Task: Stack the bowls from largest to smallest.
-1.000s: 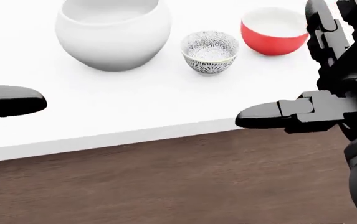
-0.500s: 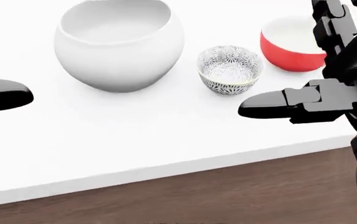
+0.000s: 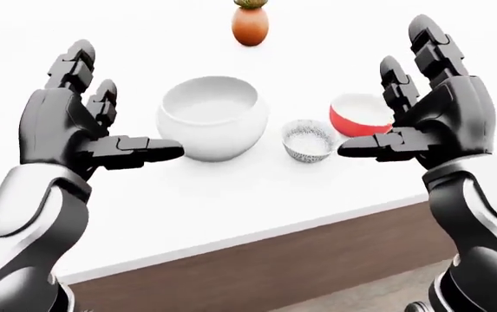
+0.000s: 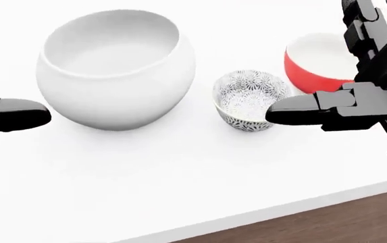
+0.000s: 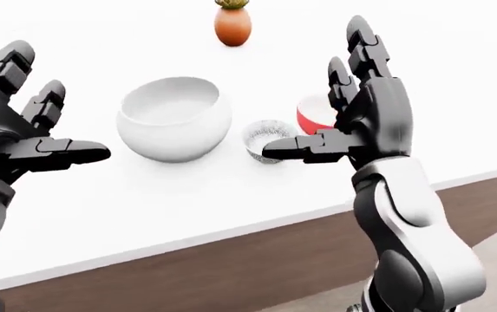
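Both hands up, palms facing each other, nothing held. My left hand [image 3: 83,123] has its fingers spread, thumb jutting right toward the bowls. My right hand [image 3: 430,110] is the same, mirrored: fingers splayed upward, thumb pointing left.

Bowls sit in a row on the white table [image 4: 146,192], in the gap between my two hands:
- large white bowl [image 4: 115,66]: just right of my left thumb tip, apart from it.
- small patterned bowl [image 4: 247,98]: at my right thumb tip. In the head view the thumb overlaps its right rim; can't tell if it touches or hangs above.
- red bowl [image 4: 315,61]: partly hidden behind my right hand, near the palm.

All three upright, separate, none nested. The patterned bowl stands close beside the red one, a little apart from the white one.

An orange-brown fruit [image 3: 250,25] sits well beyond the bowls, above them in the left-eye view.

Versus the earlier head view frames: whole picture has shifted down, so the camera moved. The bowls look bigger and lower, and far less brown floor shows under the table edge. Right thumb was short of the patterned bowl, now it overlaps the rim.
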